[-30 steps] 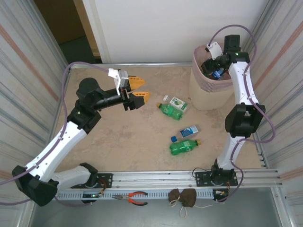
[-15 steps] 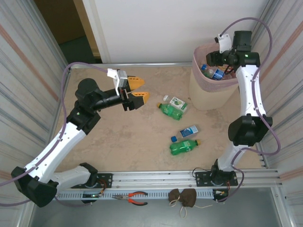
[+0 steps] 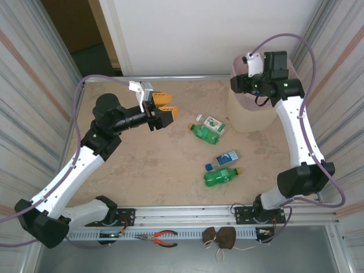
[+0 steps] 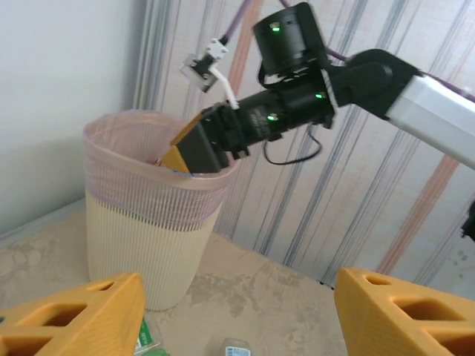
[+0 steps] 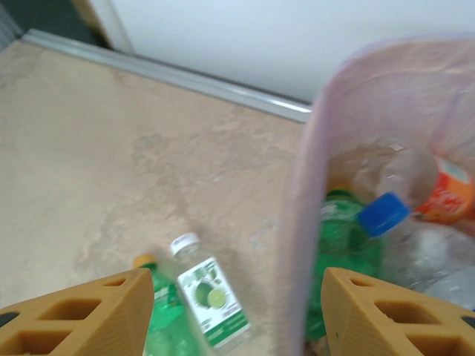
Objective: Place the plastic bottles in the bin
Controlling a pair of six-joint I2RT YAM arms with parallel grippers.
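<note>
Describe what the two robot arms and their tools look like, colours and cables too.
The left arm and right arm share white links joined by black cylindrical joints, some showing green lights. A purple cable loops along each. The left tool and right tool have chunky orange fingers with rectangular hollows, plus a white connector block near each wrist.

The right arm [image 3: 297, 122] hides the mouth of the bin [image 3: 243, 116]; the bottles [image 5: 382, 213] inside look blurred.
</note>
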